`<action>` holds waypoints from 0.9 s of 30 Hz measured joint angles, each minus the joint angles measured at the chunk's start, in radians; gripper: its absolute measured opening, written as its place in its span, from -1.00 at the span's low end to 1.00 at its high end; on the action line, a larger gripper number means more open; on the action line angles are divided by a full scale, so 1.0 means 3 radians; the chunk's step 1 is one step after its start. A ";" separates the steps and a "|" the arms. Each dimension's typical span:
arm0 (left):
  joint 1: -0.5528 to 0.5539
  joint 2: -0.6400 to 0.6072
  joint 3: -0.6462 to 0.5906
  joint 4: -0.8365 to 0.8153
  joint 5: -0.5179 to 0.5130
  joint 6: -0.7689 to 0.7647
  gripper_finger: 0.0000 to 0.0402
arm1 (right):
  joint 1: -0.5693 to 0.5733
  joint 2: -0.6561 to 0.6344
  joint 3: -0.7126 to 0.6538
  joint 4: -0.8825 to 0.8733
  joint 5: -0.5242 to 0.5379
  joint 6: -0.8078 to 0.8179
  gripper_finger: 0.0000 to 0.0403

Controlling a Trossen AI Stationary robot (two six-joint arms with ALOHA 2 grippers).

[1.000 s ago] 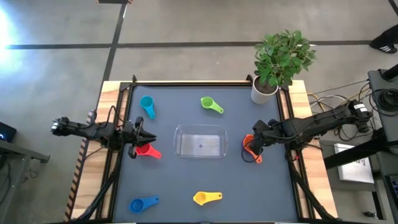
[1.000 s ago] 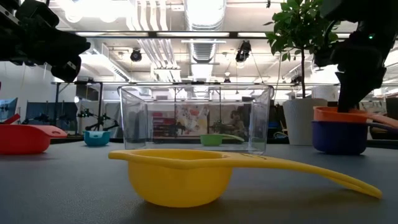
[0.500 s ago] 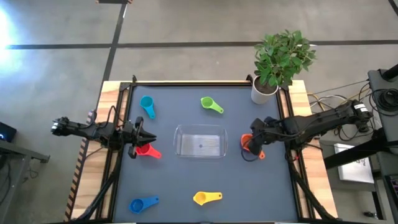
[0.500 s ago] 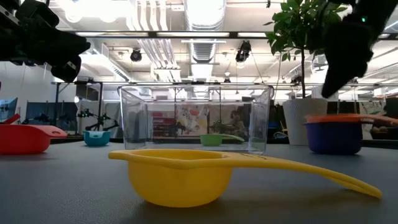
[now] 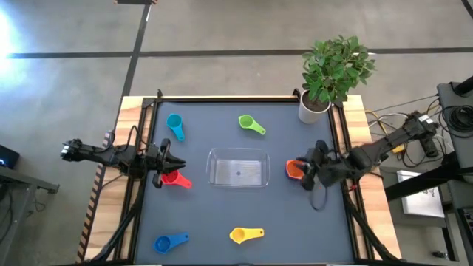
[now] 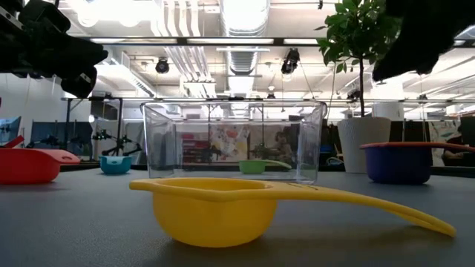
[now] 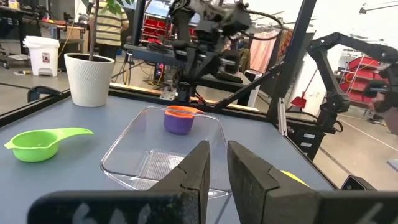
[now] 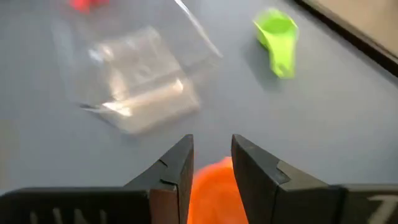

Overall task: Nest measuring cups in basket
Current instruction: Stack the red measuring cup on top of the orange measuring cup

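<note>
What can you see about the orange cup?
The orange cup is a small plastic scoop with a short flat handle. It sits upright, nested inside a purple cup, so only its rim peeks out from the side. The pair stands on the grey table, right of the clear basket and outside it. The right pincer is just above it, slightly open, not gripping it.

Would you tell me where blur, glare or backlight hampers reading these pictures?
Right wrist view: the whole picture is smeared, so the basket and green cup look soft. Low view: bright ceiling lights leave the arms as dark silhouettes; the yellow cup up close stays crisp. High view: a glare patch sits on the floor at the upper left; the table is evenly lit.
</note>
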 joint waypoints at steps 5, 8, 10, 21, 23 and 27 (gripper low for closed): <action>0.0000 0.0000 0.0001 0.0000 0.0000 0.0000 -0.81 | 0.0540 -0.0016 -0.0429 0.1142 0.0526 -0.0590 -0.62; 0.0000 0.0000 0.0000 0.0000 0.0000 0.0000 -0.81 | 0.0697 0.0017 -0.0639 0.1796 0.0567 -0.0882 -0.67; 0.0000 0.0001 0.0001 0.0001 0.0000 0.0000 -0.81 | 0.0758 0.0056 -0.0759 0.2132 0.0563 -0.0982 -0.69; 0.0000 0.0000 0.0001 0.0004 0.0000 0.0003 -0.81 | 0.0812 0.0134 -0.1061 0.2404 0.0491 -0.0863 -0.74; 0.0000 0.0001 0.0001 0.0050 -0.0003 0.0176 -0.81 | 0.0812 0.0133 -0.1052 0.2404 0.0491 -0.0864 -0.74; 0.0000 0.0000 0.0001 0.0099 -0.0003 0.0516 -0.81 | 0.0812 0.0133 -0.1014 0.2406 0.0446 -0.0862 -0.74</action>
